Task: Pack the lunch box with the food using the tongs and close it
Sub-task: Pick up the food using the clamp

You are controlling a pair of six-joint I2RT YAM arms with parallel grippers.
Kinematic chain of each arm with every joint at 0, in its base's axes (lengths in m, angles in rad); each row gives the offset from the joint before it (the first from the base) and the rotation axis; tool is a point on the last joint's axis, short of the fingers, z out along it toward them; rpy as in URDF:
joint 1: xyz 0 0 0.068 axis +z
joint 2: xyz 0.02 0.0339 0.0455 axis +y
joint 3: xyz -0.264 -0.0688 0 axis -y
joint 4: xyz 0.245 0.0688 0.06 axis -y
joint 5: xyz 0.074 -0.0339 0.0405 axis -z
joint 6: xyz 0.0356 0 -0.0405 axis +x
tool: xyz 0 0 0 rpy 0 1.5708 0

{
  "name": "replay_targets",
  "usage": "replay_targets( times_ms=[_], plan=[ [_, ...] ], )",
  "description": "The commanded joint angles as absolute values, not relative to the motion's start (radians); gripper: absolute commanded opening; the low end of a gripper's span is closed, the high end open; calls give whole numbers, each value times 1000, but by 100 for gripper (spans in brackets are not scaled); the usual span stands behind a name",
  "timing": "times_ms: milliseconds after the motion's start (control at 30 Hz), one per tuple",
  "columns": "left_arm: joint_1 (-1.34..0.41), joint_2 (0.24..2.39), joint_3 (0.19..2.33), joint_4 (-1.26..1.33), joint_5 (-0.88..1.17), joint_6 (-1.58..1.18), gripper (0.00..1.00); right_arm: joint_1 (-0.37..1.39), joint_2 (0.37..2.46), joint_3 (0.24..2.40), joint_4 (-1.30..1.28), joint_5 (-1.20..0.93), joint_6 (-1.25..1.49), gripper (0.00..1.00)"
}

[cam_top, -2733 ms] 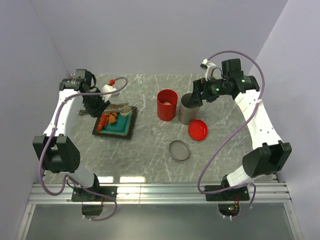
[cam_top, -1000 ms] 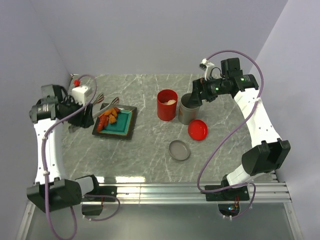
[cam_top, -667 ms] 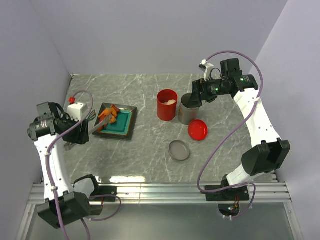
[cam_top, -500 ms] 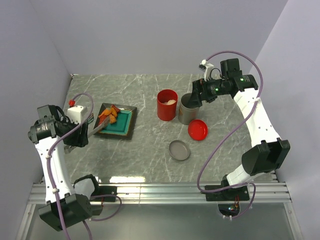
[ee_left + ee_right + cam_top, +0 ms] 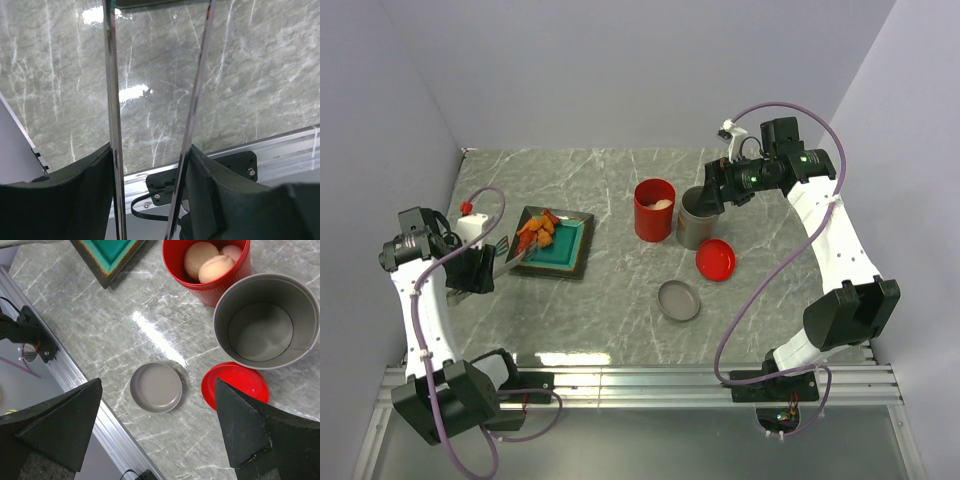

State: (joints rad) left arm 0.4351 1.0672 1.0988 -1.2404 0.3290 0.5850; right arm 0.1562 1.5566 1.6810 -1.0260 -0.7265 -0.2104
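Observation:
The red lunch box (image 5: 653, 225) stands upright mid-table with pale and pinkish food balls (image 5: 200, 259) inside; its wall also shows in the right wrist view (image 5: 210, 287). Its red lid (image 5: 715, 260) lies flat to the right. More food (image 5: 535, 232), orange and red bits, lies on the left side of the dark tray (image 5: 570, 245). My left gripper (image 5: 472, 270) holds the tongs (image 5: 510, 255) partly open, whose tips reach the tray's left edge. In the left wrist view both tong arms (image 5: 112, 100) run up between my fingers (image 5: 75, 200). My right gripper (image 5: 712, 195) hovers open above the grey cylinder, holding nothing.
A grey cylinder (image 5: 697, 225) stands touching the lunch box's right side. Its grey lid (image 5: 679, 300) lies upside down nearer the front. The tray's teal corner (image 5: 107, 252) shows in the right wrist view. Walls close in left, back and right; a metal rail runs along the front edge.
My left arm has swung from the far left toward the near left, drawing the tongs back so their tips sit at the tray's left edge. The right arm has stayed still.

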Motion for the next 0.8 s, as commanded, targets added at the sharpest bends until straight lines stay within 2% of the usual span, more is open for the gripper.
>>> replay_targets(
  times_ms=[0,500,767],
  plan=[
    [439,1101,1091,-1200,322,607,57,152,1560,1698,-1032,-733,-221,100],
    [426,1270,1092,-1045,279,620,52,152,1569,1706,-1040,-721,-224,100],
    [353,1316,1071,-988,268,594,47,152,1577,1710,-1045,-710,-225,100]
  ],
)
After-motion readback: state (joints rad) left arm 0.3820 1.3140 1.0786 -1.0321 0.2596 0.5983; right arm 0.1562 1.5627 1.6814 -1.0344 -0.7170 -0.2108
